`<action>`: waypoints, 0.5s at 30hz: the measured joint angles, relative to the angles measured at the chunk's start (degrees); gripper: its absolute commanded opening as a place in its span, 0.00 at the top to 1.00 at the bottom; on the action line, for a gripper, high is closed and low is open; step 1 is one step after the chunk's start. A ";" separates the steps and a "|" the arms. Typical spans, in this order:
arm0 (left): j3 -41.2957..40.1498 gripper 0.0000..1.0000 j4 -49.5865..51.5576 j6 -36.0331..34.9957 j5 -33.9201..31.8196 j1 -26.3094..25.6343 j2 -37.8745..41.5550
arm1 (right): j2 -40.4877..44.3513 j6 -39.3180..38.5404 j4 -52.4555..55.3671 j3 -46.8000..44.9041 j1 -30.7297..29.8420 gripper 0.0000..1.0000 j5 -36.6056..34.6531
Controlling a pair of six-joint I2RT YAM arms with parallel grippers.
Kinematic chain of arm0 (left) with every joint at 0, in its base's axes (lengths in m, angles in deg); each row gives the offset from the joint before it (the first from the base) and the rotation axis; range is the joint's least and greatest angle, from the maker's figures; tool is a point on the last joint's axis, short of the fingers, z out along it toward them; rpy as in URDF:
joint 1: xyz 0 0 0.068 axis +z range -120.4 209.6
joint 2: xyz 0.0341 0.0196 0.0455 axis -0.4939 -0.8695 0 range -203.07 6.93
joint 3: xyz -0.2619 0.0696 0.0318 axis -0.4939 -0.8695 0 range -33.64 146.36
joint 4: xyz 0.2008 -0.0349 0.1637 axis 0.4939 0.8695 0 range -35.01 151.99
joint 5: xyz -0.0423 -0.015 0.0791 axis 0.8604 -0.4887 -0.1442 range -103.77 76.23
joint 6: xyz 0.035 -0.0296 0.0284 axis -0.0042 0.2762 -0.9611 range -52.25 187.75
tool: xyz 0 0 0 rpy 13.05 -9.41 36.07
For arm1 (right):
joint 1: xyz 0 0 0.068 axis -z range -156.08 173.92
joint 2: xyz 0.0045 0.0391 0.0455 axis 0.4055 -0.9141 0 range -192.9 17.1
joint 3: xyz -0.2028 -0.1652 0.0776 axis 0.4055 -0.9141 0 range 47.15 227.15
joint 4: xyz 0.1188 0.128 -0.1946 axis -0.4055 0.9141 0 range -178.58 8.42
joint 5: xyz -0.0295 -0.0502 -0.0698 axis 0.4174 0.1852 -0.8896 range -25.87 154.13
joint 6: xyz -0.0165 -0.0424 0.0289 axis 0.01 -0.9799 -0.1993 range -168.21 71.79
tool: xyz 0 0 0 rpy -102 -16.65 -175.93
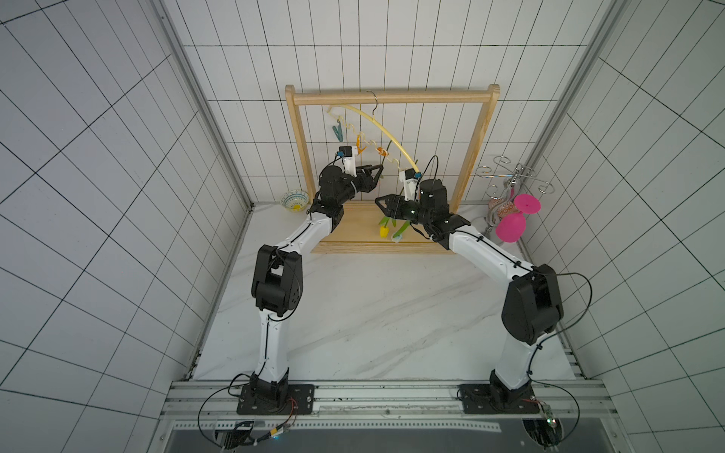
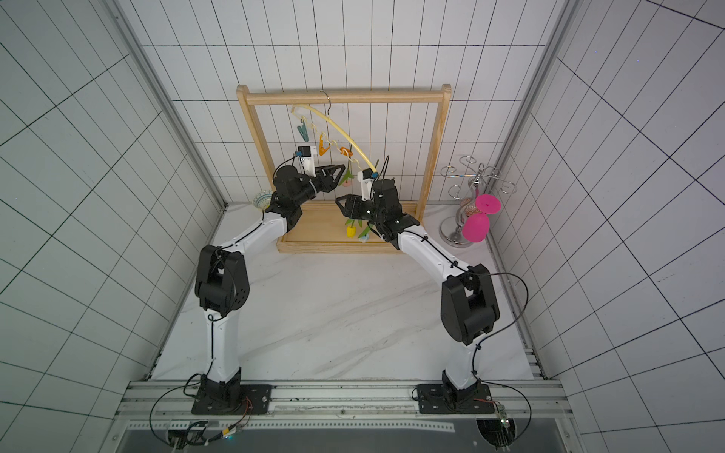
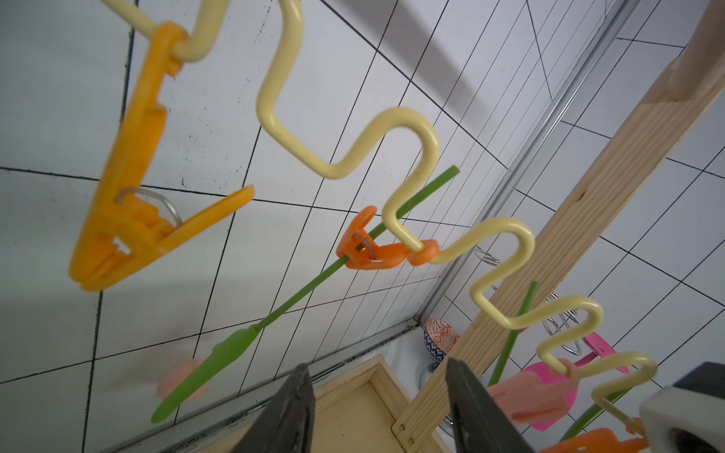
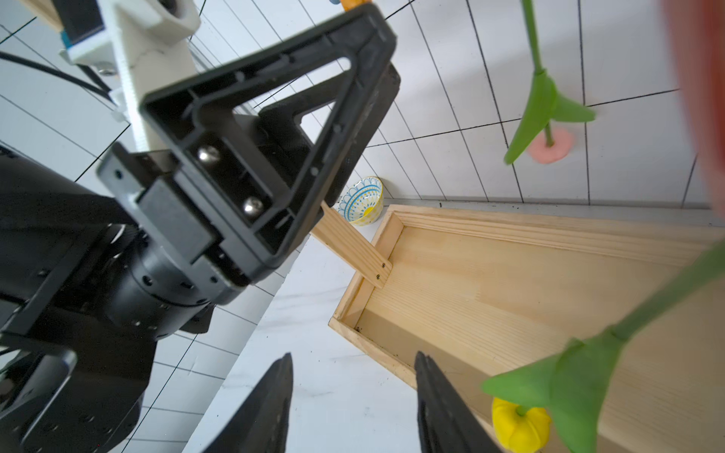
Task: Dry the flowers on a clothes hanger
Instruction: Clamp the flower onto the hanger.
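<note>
The pale-yellow clothes hanger [image 1: 392, 137] [image 3: 412, 121] hangs tilted by its metal hook from the wooden rack. An orange clip [image 3: 372, 251] grips the green stem of the pink tulip [image 3: 298, 294], whose head [image 4: 549, 147] points down. A yellow tulip [image 1: 383, 231] [image 4: 518, 427] and a white-bluish one [image 1: 397, 237] hang head-down lower right, with a second stem at a pink clip [image 3: 533, 396]. My left gripper [image 1: 379, 171] [image 3: 376, 364] is open and empty, just below the clips. My right gripper [image 1: 377, 202] [image 4: 353, 357] is open and empty, left of the yellow tulip.
The wooden rack [image 1: 392, 96] stands on a tray base [image 4: 510, 274] against the back wall. A patterned bowl [image 1: 295, 200] sits to its left. A silver swirl-armed stand [image 1: 510, 180] holding a magenta goblet [image 1: 512, 227] is on its right. Teal [image 1: 337, 132] and orange [image 3: 129, 176] clips hang empty.
</note>
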 measured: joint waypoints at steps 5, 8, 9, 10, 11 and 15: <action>-3.69 0.45 -1.11 1.40 -1.29 0.00 1.64 | 3.87 -1.38 0.17 -3.87 0.00 0.40 6.82; -5.86 0.45 -1.81 2.51 -2.05 -0.11 2.45 | 6.38 -2.23 0.20 -6.29 -0.02 0.36 12.31; -6.58 0.45 -1.99 2.86 -2.36 -0.20 2.75 | 7.04 -2.56 0.22 -6.93 -0.02 0.36 14.08; -7.34 0.45 -2.14 3.04 -2.69 -0.37 3.15 | 7.69 -2.89 0.37 -7.48 -0.02 0.35 15.78; -8.02 0.45 -2.27 3.15 -3.02 -0.61 3.52 | 8.37 -3.39 0.50 -8.07 -0.04 0.35 17.11; -10.23 0.44 -2.32 2.75 -3.80 -1.95 5.33 | 11.72 -5.60 1.73 -11.26 -0.04 0.33 18.95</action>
